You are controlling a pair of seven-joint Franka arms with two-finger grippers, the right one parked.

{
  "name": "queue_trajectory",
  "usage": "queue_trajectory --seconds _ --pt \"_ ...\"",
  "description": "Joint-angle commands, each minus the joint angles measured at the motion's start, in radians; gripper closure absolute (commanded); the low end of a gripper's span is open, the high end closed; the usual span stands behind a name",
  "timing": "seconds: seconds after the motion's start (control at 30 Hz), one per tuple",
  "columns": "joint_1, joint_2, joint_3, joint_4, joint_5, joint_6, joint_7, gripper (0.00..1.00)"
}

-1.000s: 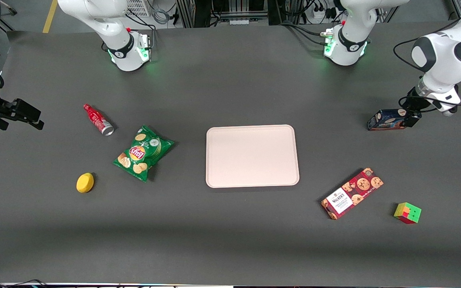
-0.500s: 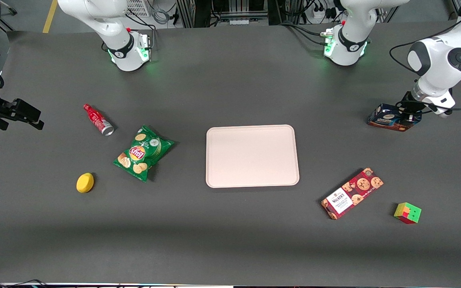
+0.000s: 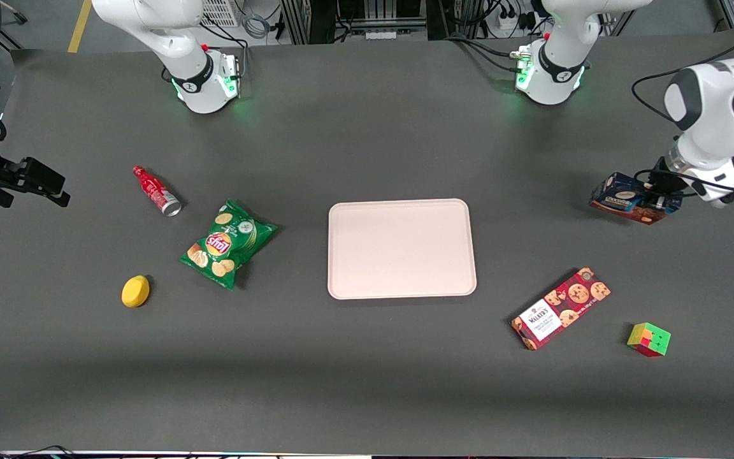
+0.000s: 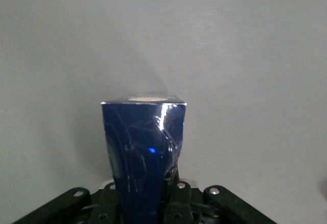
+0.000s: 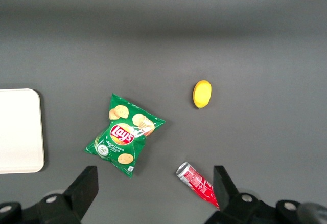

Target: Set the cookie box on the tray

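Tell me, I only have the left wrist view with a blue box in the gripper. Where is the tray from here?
Observer: In the front view the tray lies mid-table, toward the parked arm's end from the gripper.
Operator: Is the box lifted?
Observer: The cookie box is gripped at one end and tilted; whether it has cleared the table is unclear.
Operator: Anything on the tray?
Observer: Nothing. A red box lies nearer the front camera, off the tray.
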State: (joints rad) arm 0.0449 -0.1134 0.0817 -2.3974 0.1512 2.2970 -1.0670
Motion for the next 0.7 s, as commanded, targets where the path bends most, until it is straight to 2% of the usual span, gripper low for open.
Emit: queue_trajectory --seconds 0.0,0.2,0.33,0.5,0.67 --pt "-0.026 0.005 -0.094 0.197 0.001 -0.223 0.034 1.0" --pt "-0.046 0.041 -0.177 0.444 -0.096 -0.456 0.192 1.0" --pt "-0.059 0.112 -0.261 0.604 -0.105 -0.583 0.245 1.0" --pt "-0.114 0.244 -0.347 0.777 -0.11 -0.62 0.248 1.0" --pt "-0.158 0.402 -0.43 0.891 -0.107 -0.605 0.269 1.0"
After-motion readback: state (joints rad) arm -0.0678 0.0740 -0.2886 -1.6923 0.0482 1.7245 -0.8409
